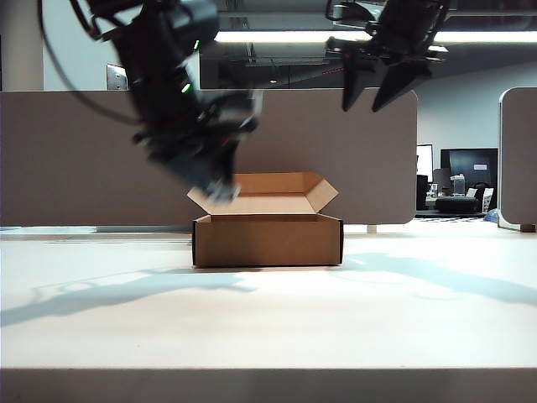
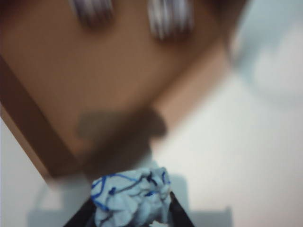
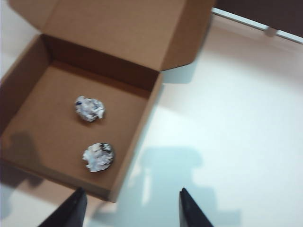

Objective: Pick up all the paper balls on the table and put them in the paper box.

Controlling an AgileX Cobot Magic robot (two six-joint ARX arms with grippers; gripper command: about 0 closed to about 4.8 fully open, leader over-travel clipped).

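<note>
Carrying the third paper ball (image 2: 130, 198) toward the paper box (image 1: 268, 239), pinched between the left gripper (image 2: 129, 215) jaws, closed partway on the wad, visible in the left wrist view. Blurred in the exterior view, left gripper (image 1: 220, 189) near the box's left flap, above the rim, probably so the ball can drop inside rather than catch a wall. Two other paper balls (image 3: 90, 108) (image 3: 98, 157) already lying on the box floor, close to each other, toward one side, leaving bare cardboard for a third. Right gripper (image 3: 129, 208) hanging with jaws spread and nothing between them, raised high beyond the box in the exterior view (image 1: 384, 84), likely parked clear of the left arm's path. Flaps splayed outward, mouth fully open. Counter (image 1: 419, 311) around the box bare, with ample room on every side for retreat.
</note>
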